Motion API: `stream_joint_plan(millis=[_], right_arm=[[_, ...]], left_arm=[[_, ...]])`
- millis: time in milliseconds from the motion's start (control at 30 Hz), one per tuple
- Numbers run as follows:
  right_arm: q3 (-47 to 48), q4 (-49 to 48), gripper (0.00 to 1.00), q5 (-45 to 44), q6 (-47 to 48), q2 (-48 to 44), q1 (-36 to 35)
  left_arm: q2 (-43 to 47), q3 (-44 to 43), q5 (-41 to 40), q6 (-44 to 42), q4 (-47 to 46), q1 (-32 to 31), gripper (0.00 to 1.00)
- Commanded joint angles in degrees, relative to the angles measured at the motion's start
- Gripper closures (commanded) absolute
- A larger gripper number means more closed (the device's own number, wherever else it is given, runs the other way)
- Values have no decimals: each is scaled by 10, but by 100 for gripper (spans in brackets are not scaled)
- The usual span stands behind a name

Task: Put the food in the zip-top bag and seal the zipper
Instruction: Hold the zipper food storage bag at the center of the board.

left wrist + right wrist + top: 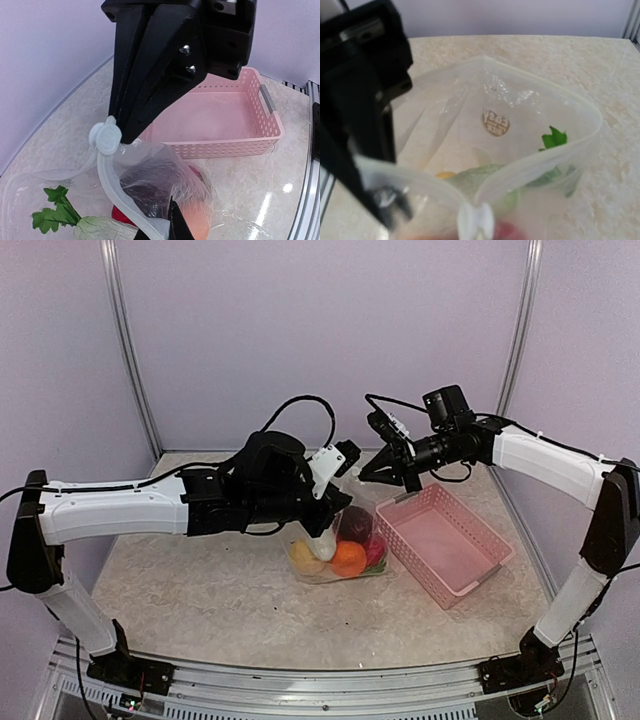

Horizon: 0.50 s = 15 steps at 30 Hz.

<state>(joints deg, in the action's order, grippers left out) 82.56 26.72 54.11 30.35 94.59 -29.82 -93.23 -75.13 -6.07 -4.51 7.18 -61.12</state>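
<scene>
Sealing step, by the look of it: the left claw is pinched on the zipper, lifting the mouth of the bag. The food sits inside, on the table. The right claw is clamped together at the zipper's round tab, with the basket just beyond. The mouth gapes, so the next move is probably to pull the strip taut and press the lips shut.

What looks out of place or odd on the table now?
Nothing is spilled or damaged. The bag holds the food, but its mouth gapes open; the zipper is not sealed. The basket is empty.
</scene>
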Motion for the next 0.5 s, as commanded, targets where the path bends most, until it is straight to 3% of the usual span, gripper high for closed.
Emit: stream_joint_plan(millis=[0,267,367,467], right_arm=[[23,57,100,-25,30,-34,4],[67,136,100,-74,66,-55,4],[71,149,100,-80,73,-63,4],[72,156,100,-79,75,-70,3]], left_arm=[[39,2,-56,19,35,10,86],[89,-15,-94,-2,55,16,39],[88,-40,-20,-21,54,18,26],[71,-67,51,-6,46,24,21]])
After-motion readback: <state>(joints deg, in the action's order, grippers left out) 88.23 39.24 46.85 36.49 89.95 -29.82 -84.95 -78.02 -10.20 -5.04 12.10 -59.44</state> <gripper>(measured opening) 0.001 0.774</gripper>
